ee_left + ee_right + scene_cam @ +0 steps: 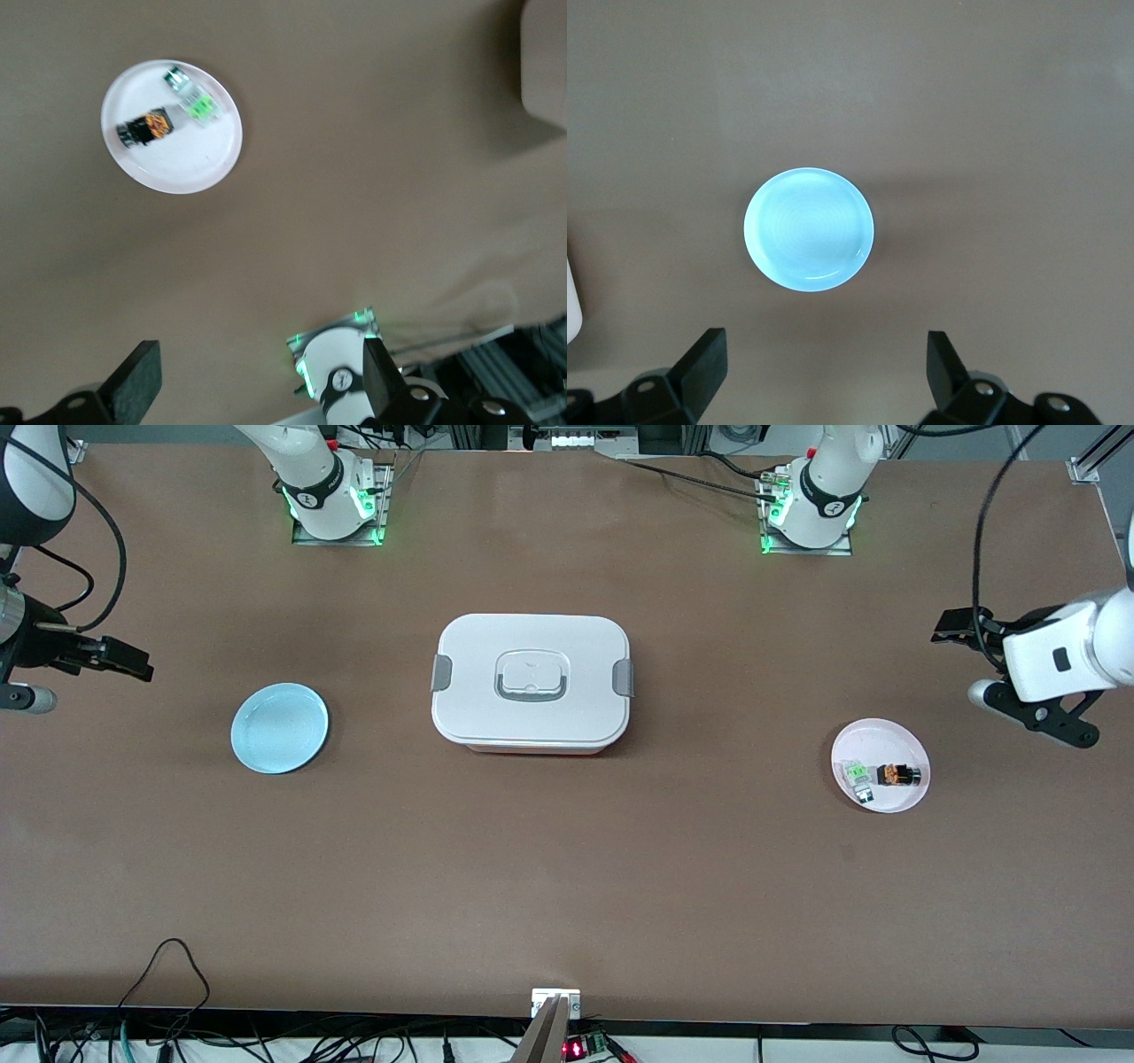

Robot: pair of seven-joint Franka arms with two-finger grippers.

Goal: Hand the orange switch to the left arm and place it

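The orange switch (897, 776) lies on a pink plate (886, 733) toward the left arm's end of the table, beside a small clear switch with a green part (858, 772). The left wrist view shows the orange switch (146, 128) on the plate (182, 168) too. My left gripper (957, 627) is open and empty, up over bare table beside that plate; it shows open in its wrist view (257, 381). My right gripper (115, 657) is open and empty over the right arm's end of the table, as its wrist view (824, 367) shows. The white box (532, 682) stands mid-table, lid on.
An empty light blue plate (280, 728) lies between the box and the right arm's end, also in the right wrist view (809, 229). A box corner (545, 62) shows in the left wrist view. Cables hang along the table edge nearest the front camera.
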